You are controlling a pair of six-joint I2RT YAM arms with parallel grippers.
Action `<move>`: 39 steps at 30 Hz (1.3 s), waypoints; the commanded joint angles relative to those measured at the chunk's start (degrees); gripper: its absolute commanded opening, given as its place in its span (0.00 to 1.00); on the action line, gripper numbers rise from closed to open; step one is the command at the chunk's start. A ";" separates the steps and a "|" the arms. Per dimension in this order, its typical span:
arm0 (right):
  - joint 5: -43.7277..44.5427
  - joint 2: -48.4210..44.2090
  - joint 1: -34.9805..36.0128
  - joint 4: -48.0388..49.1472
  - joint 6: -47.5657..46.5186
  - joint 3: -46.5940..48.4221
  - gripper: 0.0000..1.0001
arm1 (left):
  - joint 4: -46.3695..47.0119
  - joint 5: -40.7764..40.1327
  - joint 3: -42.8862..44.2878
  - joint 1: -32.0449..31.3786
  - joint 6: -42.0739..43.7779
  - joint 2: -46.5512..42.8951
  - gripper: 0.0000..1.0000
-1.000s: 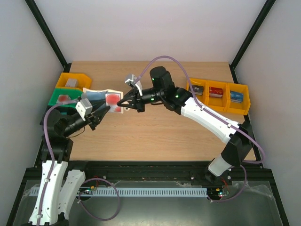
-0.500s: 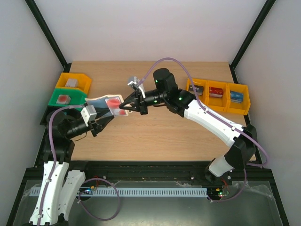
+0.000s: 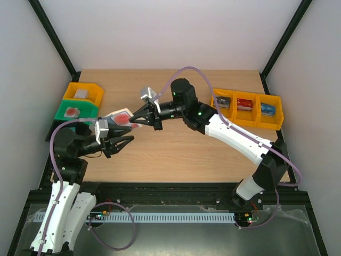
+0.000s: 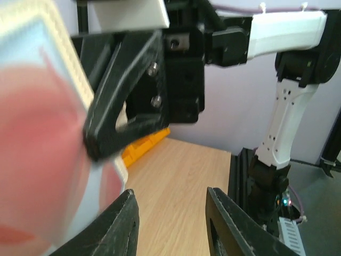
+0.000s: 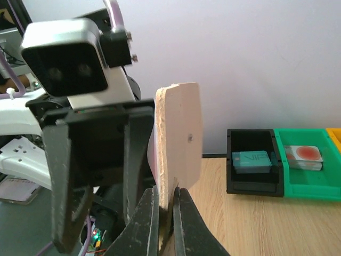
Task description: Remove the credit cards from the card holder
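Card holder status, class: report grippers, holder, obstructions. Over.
Right gripper shut on pale beige folding card holder, held aloft. Left gripper open, empty, close by. Red plastic card inside. Nothing blocking.

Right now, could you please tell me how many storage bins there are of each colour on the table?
Yellow bins: 4
Green bin: 1
Black bin: 1
Total: 6
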 commanded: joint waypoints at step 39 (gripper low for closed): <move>-15.46 -7.67 -7.72 0.66 0.92 -4.85 0.02 | 15.10 -6.09 -4.60 6.22 -15.08 -5.02 0.71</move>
